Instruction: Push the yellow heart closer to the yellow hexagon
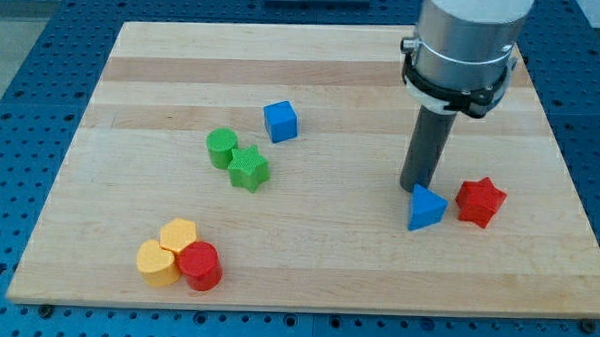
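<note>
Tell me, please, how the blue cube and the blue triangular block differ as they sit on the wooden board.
The blue cube is box-shaped with flat square faces; the blue triangular block is a wedge with a pointed top. The blue cube stands alone toward the view's top, apart from the green blocks; the blue triangular block sits at the view's right beside the red star block, with my tip right at its upper-left edge. Both are the same blue.

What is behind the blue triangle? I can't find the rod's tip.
The dark rod comes down directly behind the blue triangle, toward the view's top. My tip sits at the triangle's upper edge; whether they touch is covered. The red star lies beside it, right.
</note>
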`<action>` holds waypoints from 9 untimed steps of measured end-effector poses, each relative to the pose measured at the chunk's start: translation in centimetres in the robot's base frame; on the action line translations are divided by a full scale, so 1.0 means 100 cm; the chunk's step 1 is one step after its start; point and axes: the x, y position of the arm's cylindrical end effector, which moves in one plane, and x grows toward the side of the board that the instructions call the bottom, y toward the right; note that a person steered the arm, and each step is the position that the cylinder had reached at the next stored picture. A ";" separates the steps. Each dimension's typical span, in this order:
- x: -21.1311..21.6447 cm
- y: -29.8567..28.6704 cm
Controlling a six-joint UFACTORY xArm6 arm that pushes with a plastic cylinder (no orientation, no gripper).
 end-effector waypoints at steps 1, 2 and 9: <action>-0.020 -0.012; -0.011 -0.073; -0.017 -0.236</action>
